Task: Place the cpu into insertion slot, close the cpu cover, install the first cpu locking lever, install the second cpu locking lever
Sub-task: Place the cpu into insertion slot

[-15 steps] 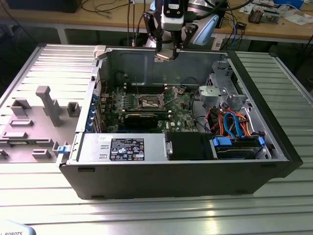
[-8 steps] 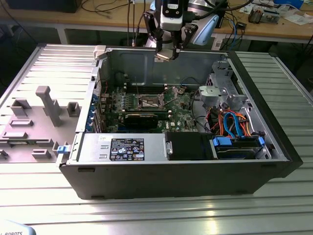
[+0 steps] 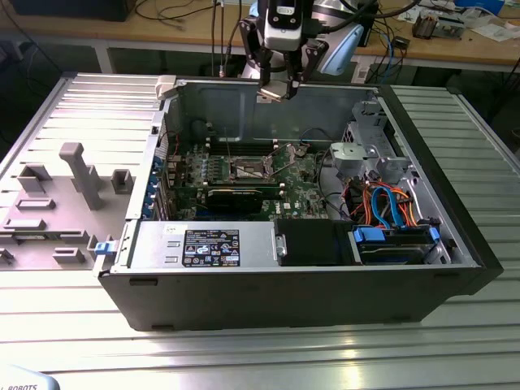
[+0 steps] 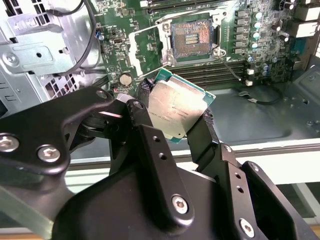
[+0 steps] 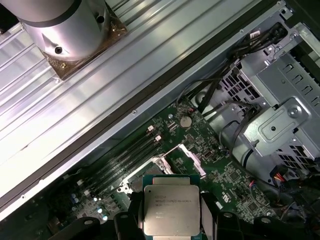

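Note:
My gripper (image 3: pixel 276 88) hangs above the open computer case's rear wall, shut on the cpu (image 4: pixel 176 107), a flat square chip with a silvery top and green edge. Black fingers (image 5: pixel 131 216) press on two opposite sides of the cpu (image 5: pixel 171 209). On the green circuit board, the insertion slot (image 4: pixel 192 41) lies bare with its dark pin field showing, well clear of the chip. The cpu cover (image 4: pixel 144 47), a silver window frame, stands swung open beside the slot. In the exterior view the slot (image 3: pixel 248 169) sits mid-board, below and in front of the gripper.
A silver drive cage (image 3: pixel 370 154) with orange and blue cables (image 3: pixel 382 199) fills the case's side on the exterior view's right. A power supply (image 3: pixel 203 244) and a blue-trimmed drive bay (image 3: pixel 394 240) line the front. A grey fixture tray (image 3: pixel 65 191) lies outside the case.

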You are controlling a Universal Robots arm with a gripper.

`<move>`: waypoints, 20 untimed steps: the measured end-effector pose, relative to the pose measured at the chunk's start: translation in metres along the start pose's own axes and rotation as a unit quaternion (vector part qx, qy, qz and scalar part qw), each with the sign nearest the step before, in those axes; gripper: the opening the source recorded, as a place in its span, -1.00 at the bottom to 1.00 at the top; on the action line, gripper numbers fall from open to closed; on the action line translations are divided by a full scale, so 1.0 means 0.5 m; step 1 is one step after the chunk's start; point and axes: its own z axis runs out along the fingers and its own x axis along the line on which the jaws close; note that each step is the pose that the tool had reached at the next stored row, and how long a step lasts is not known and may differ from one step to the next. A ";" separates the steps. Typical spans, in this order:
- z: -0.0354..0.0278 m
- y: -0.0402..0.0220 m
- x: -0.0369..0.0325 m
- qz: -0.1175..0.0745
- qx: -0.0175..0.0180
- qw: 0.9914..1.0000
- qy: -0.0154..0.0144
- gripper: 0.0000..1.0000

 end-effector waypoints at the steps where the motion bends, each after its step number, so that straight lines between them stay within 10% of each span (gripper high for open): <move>1: 0.000 0.000 0.000 0.003 0.000 1.000 0.000 0.08; 20: 0.000 0.000 0.000 0.014 0.000 1.000 -0.001 0.08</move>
